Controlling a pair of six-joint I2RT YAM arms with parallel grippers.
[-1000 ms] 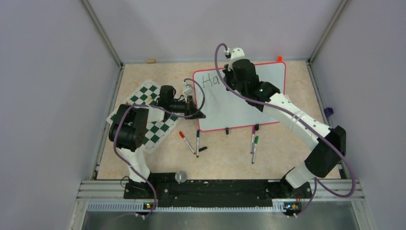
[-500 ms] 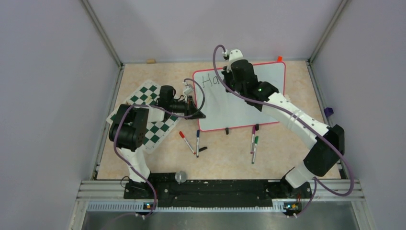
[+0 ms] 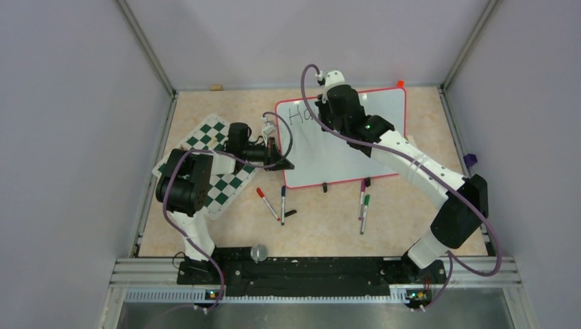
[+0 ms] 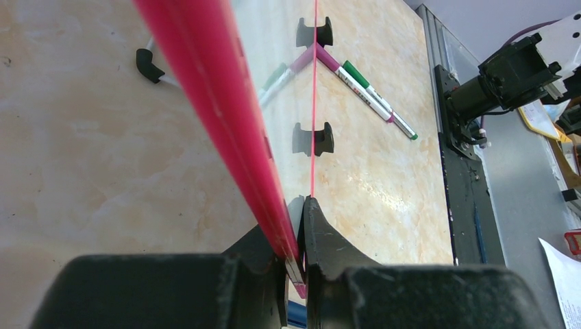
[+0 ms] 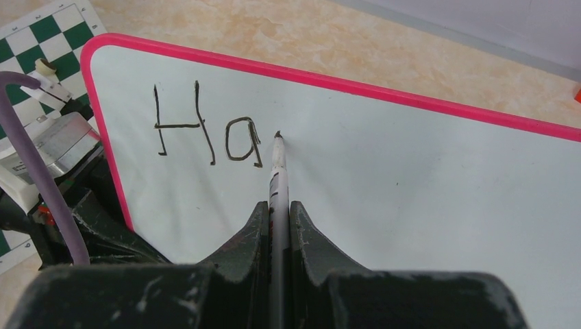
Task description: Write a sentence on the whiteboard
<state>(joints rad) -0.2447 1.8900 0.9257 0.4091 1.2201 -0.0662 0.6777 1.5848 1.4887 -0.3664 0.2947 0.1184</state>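
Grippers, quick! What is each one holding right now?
Left gripper: closed on the whiteboard, at its red edge.
Right gripper: closed on a black marker, tip at the board.

Overhead, the right arm hides whiteboard writing — perhaps past "Ha".

Our top cam looks down from high above the glossy white red-framed whiteboard; left wrist cam sights edge-on along it, right wrist cam sits close over its lettered corner. All share it.
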